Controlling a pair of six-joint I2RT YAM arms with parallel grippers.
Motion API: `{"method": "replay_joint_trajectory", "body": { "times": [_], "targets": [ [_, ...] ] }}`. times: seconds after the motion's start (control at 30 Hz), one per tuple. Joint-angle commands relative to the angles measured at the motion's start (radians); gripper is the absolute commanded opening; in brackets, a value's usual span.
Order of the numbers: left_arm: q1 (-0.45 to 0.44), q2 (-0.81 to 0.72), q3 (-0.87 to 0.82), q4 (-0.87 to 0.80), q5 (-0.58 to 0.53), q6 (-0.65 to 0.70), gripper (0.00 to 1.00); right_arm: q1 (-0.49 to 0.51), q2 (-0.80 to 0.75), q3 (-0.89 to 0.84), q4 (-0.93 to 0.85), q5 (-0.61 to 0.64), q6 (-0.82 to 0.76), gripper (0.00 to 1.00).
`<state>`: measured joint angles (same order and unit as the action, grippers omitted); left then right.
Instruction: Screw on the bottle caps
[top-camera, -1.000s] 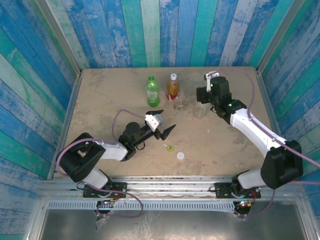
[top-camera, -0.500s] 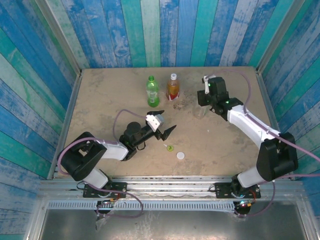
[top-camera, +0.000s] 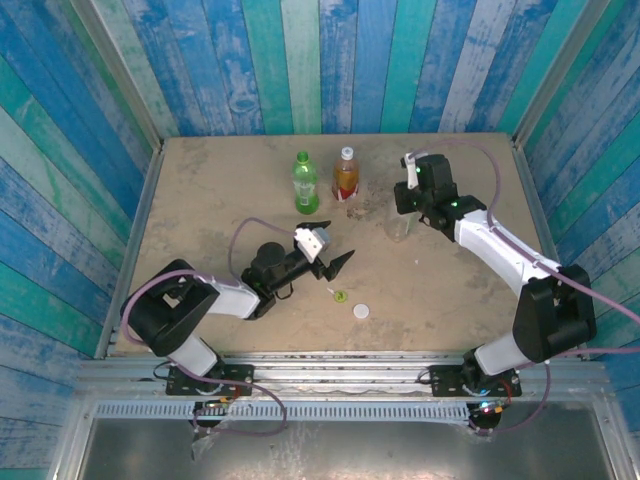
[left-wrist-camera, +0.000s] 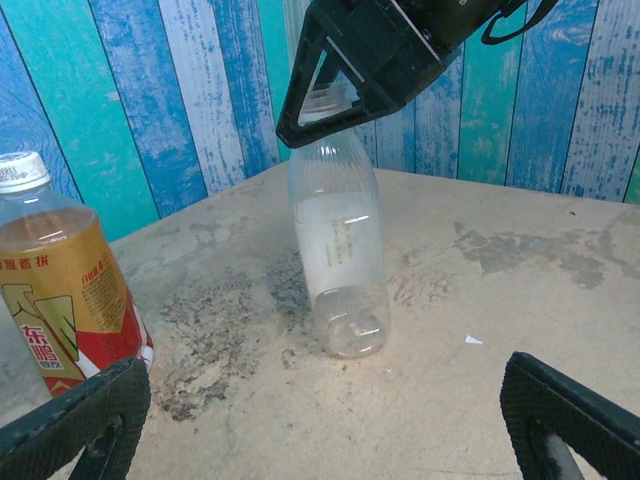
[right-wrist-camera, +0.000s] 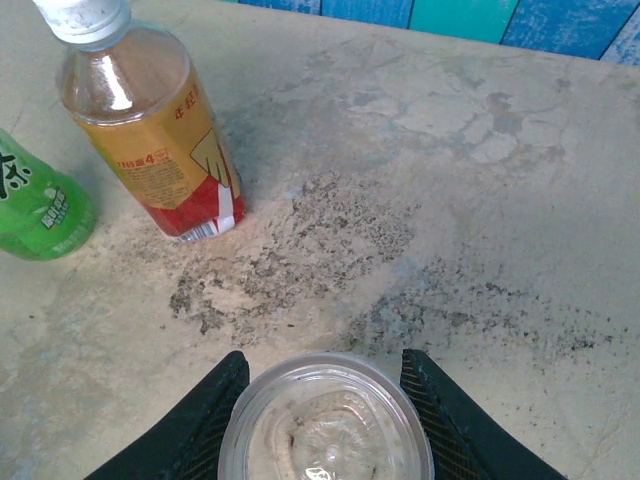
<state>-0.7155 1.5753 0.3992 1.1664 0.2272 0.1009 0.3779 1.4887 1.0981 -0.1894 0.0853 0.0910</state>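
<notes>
Top view: three bottles stand on the worktop (top-camera: 200, 200). They are the green bottle (top-camera: 305, 183), the amber bottle (top-camera: 345, 176), already capped, and the clear bottle (top-camera: 400, 224), upper right under the right hand (top-camera: 403, 203). Two loose caps lie lower centre, the yellow-green cap (top-camera: 340, 295) and the white cap (top-camera: 361, 311). The left hand (top-camera: 335, 240) is spread wide and empty.

Left wrist: the clear bottle (left-wrist-camera: 338, 250) stands uncapped at centre.

Right wrist: fingers (right-wrist-camera: 205, 420) closely flank its open mouth; whether they grip it cannot be told.
</notes>
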Motion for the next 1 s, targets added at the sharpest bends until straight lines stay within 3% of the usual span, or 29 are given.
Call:
{"method": "replay_joint_trajectory", "body": {
  "times": [0.0,0.13,0.23,0.33,0.6,0.8,0.97],
  "targets": [
    [-0.004,0.045,0.026,0.052,0.024,-0.028,0.94,0.014,-0.033,0.001,-0.012,-0.015,0.028,0.41],
    [-0.012,0.108,0.061,0.111,0.011,-0.074,0.94,0.063,-0.045,-0.021,0.018,0.023,0.073,0.41],
    [-0.043,0.172,0.089,0.165,-0.086,-0.085,0.94,0.118,-0.058,-0.045,0.049,0.067,0.094,0.41],
    [-0.054,0.245,0.108,0.261,-0.115,-0.104,0.94,0.168,-0.074,-0.058,0.069,0.093,0.119,0.41],
    [-0.062,0.354,0.172,0.333,-0.107,-0.101,1.0,0.299,-0.093,-0.058,0.067,0.122,0.135,0.4],
    [-0.062,0.38,0.208,0.298,-0.118,-0.095,0.92,0.344,-0.084,-0.067,0.072,0.135,0.156,0.4],
    [-0.062,0.386,0.216,0.273,-0.122,-0.101,0.79,0.361,-0.071,-0.061,0.072,0.147,0.152,0.41]
  ]
}}
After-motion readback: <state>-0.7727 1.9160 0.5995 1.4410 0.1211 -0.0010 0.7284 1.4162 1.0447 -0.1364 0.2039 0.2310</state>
